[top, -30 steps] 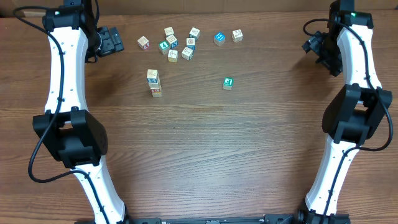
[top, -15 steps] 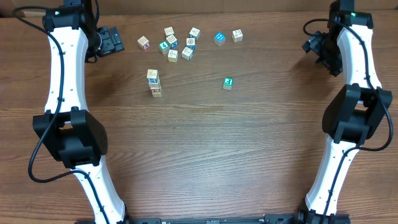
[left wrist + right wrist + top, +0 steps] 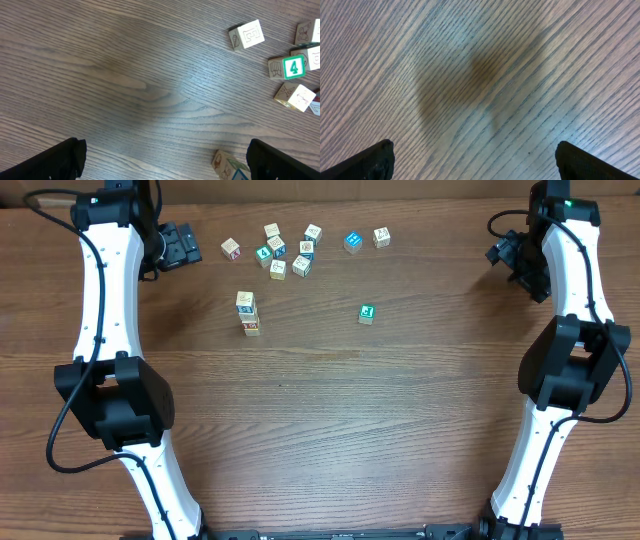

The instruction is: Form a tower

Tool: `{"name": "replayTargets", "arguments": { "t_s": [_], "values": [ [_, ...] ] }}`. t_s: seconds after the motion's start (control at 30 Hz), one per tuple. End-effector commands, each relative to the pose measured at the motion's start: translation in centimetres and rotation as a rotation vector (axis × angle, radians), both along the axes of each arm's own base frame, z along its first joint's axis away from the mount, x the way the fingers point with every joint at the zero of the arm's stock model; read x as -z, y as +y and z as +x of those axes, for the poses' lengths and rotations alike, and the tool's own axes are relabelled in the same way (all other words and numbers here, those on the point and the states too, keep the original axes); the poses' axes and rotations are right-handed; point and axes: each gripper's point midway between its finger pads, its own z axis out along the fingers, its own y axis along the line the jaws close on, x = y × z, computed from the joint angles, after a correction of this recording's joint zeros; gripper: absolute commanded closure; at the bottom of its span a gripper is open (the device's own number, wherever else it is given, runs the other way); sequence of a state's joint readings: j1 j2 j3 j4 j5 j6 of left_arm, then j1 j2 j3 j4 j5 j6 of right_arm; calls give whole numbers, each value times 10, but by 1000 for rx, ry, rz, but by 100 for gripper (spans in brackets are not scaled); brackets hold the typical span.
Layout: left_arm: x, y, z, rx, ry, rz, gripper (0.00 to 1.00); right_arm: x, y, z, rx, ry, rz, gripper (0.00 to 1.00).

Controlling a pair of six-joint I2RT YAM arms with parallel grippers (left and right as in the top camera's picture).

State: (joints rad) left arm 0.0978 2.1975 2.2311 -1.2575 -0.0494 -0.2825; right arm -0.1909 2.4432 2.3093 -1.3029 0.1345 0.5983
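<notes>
— Anything shift in the last second?

— Nothing. Both arms sit at the far corners exactly as before, and no cube has moved. The left hand (image 3: 178, 246) has its fingers spread wide with nothing held between them. The right hand (image 3: 505, 252) is the same, wide apart and empty.

— And the tower?

— The tower (image 3: 248, 314) stands left of centre on the tabletop, a narrow column (three or four cubes, I can't count them from above), well apart from both hands. It looks upright, perhaps slightly staggered.

— The rest?

— The loose cubes (image 3: 285, 250) lie scattered beyond it, near the left hand. A single green-faced cube (image 3: 367, 314) sits alone off to the tower's right.

— So what does the stillness mean?

— I'd judge that either the stack is finished and the arms are waiting clear of it, or this is a pause before another cube. If more go on, the left hand is nearer the supply.
</notes>
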Motion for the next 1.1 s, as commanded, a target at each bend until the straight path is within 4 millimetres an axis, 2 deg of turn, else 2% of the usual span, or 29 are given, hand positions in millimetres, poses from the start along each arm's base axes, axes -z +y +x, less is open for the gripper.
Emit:
{"name": "replayTargets", "arguments": {
  "t_s": [0.0,0.1,0.27,0.43,0.5,0.7,0.9,1.07],
  "values": [
    [-10,-3,1,-4,-23,5,0,-27,-3,3,3,-57,-14,0],
    [-22,-3,-1,-4,-48,7,0,-27,-3,3,4,-57,-14,0],
    [-59,-4,-8,-4,-125,13,1,-27,-3,3,4,-57,-14,0],
    [-86,-5,-28,-4,-170,17,0,-27,-3,3,4,-57,-14,0],
    [-88,-6,-40,-4,-161,17,0,-27,-3,3,3,-57,-14,0],
    [-75,-10,-79,-4,-95,11,1,-27,-3,3,3,-57,-14,0],
    [-84,-15,-96,6,-111,12,0,-27,-3,3,3,-57,-14,0],
    [-88,-33,-109,47,-116,10,1,-27,-3,3,3,-57,-14,0]
  ]
}}
